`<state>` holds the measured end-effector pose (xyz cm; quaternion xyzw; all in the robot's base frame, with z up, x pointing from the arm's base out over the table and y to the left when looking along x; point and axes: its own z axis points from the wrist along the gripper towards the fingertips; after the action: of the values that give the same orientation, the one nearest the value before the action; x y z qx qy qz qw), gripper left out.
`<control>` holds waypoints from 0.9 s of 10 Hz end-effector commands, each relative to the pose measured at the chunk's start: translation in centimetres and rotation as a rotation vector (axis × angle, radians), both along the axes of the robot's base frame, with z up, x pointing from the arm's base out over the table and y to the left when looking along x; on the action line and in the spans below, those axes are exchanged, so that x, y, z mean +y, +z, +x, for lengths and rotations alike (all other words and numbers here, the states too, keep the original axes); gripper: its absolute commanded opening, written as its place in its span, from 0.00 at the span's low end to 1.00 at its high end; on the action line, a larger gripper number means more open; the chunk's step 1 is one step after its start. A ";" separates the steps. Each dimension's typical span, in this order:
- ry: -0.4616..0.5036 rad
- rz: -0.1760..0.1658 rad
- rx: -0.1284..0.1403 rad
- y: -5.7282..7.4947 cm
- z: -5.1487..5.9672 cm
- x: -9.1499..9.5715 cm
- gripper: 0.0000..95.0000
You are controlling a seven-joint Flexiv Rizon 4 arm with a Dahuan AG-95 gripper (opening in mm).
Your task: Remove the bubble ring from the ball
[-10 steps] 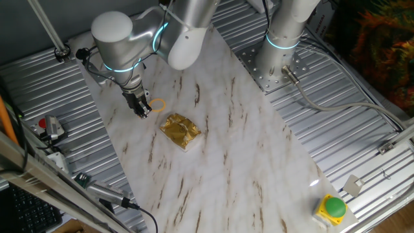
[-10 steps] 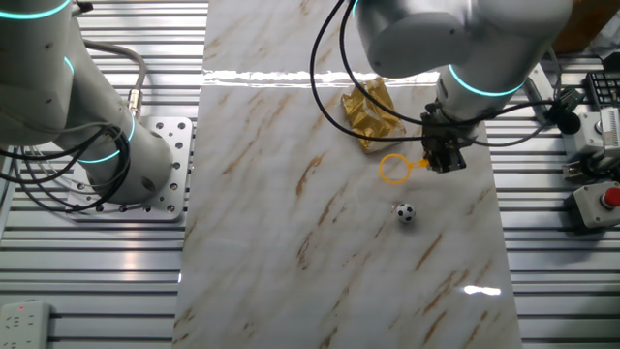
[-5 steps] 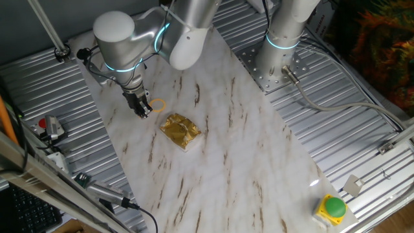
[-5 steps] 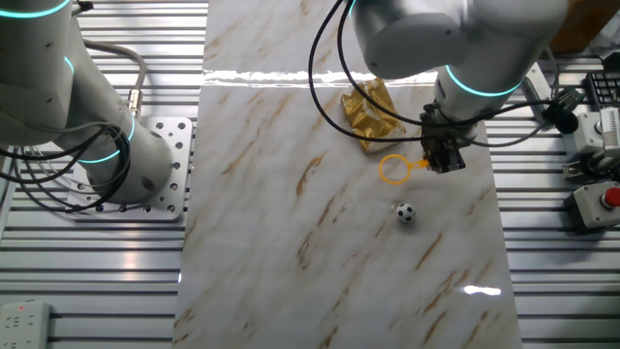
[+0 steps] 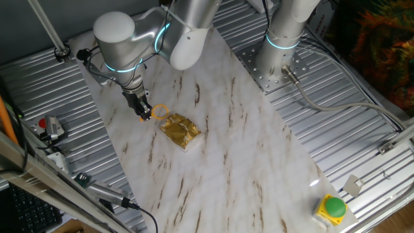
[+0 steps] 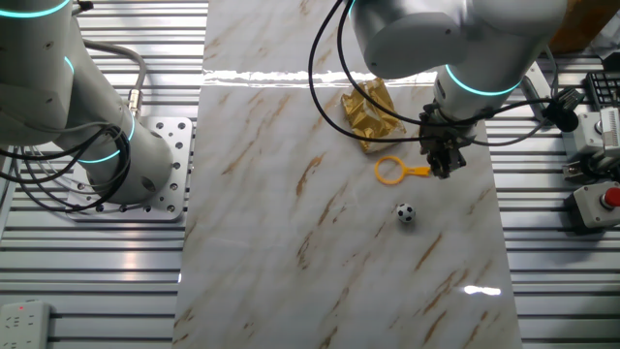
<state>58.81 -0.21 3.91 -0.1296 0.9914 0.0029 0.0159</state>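
Observation:
The bubble ring is a thin orange-yellow loop with a short handle that points right into my gripper. The gripper is shut on the end of the handle and holds the ring low over the marble table. The ball, white with black patches, lies free on the table just in front of the ring and apart from it. In one fixed view the ring shows right of the gripper, close to the gold packet. The ball is hidden there behind the arm.
A crumpled gold foil packet lies just behind the ring and also shows in one fixed view. The second arm's base stands at the left. A red button box sits on the right. A green button is near the table corner.
The gripper has not moved, but the ring has shifted down and slightly away from its earlier place. The ball has not moved.

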 end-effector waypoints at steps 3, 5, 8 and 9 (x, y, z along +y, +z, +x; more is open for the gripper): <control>0.003 -0.001 -0.002 0.0 0.0 0.0 0.60; 0.003 -0.001 -0.009 0.0 0.0 0.0 0.60; -0.007 0.001 -0.042 0.1 0.0 0.0 0.60; -0.012 -0.001 -0.047 0.4 0.0 0.1 0.60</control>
<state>58.83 -0.13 4.34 -0.1233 0.9915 -0.0013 0.0425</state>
